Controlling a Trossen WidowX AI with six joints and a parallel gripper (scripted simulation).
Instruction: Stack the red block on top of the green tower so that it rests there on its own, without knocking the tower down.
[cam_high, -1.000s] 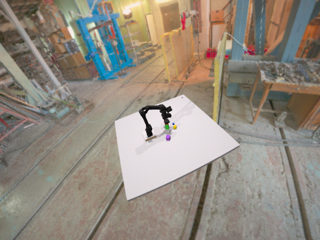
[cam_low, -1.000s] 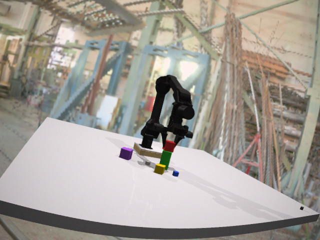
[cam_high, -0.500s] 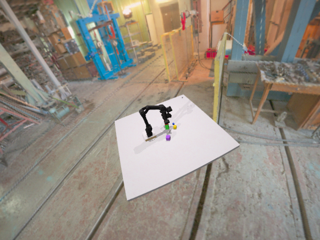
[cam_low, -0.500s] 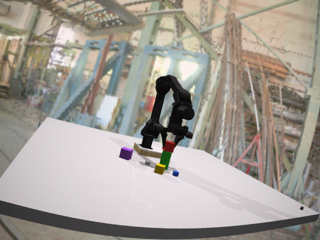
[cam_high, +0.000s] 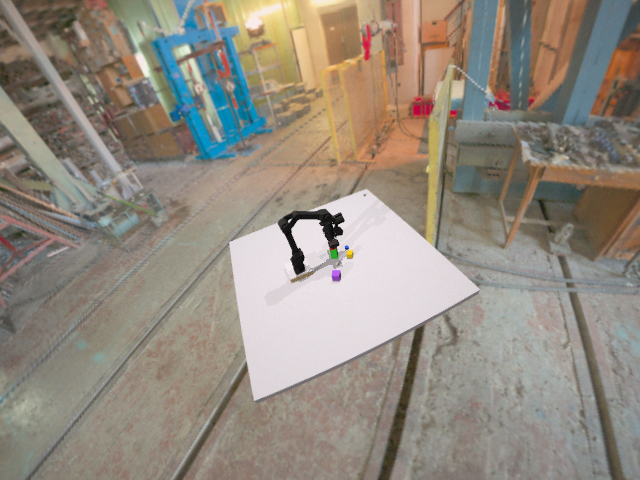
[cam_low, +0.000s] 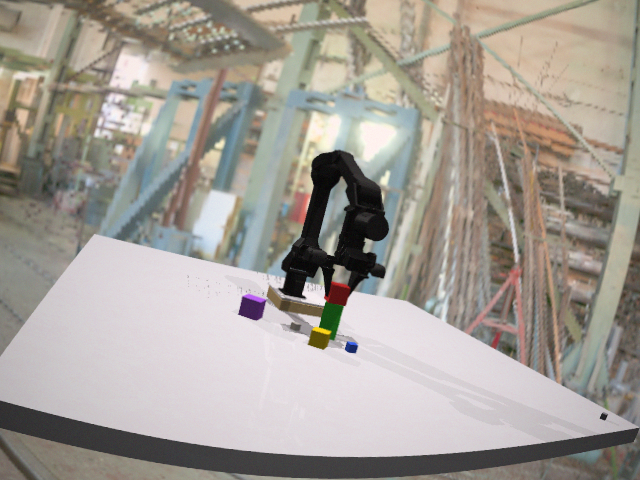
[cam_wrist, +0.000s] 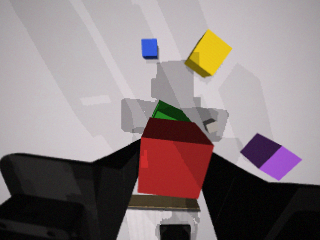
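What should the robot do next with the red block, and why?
Probably open the pincer gently and let go. In the exterior view the red block looks as if it sits on top of the green tower, with no gap showing, yet the fingers are clamped on it. The wrist view shows green peeking out off-centre beyond the block, so a slow release, with no sideways nudge, seems safest.
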